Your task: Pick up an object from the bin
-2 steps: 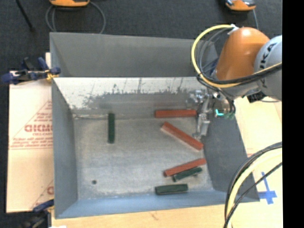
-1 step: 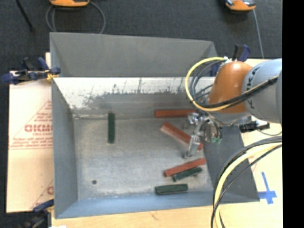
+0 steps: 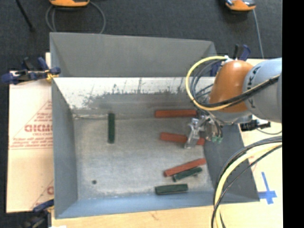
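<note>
My gripper hangs low at the right side of the bin, its metal fingers down over the right end of a red flat stick lying mid-right on the floor. The fingertips sit at or on that stick's end; whether it is clasped is hidden. Another red stick lies just behind, along the back wall. In front, a third red stick lies slanted, with a dark green stick tucked against it.
A dark green stick lies near the front wall and another dark green stick stands lengthwise at the left. The arm with its orange cover and yellow cables overhangs the bin's right wall.
</note>
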{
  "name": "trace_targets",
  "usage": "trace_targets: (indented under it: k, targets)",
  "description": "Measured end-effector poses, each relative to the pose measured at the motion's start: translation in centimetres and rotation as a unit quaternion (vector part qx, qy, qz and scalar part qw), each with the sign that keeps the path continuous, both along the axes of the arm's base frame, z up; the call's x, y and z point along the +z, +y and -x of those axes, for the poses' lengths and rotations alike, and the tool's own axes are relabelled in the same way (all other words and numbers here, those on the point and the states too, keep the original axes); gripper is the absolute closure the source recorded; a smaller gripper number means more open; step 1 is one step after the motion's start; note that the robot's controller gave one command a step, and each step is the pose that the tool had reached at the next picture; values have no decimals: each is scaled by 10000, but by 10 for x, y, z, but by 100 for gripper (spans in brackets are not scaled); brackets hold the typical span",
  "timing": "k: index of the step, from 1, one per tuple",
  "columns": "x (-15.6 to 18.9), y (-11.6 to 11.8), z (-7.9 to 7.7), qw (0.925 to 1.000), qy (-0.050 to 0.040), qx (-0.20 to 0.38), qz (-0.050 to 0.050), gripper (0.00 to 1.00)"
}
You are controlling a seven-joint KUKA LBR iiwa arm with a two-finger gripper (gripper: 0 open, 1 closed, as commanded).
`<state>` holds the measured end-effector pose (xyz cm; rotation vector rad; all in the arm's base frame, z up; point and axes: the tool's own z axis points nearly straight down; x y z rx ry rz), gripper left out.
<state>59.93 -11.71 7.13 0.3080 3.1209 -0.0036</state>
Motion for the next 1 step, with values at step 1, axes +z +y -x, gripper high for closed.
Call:
trace_targets:
  k: [1]
  targets:
    - [144,-15,9,9996,-37,-278,-8,100]
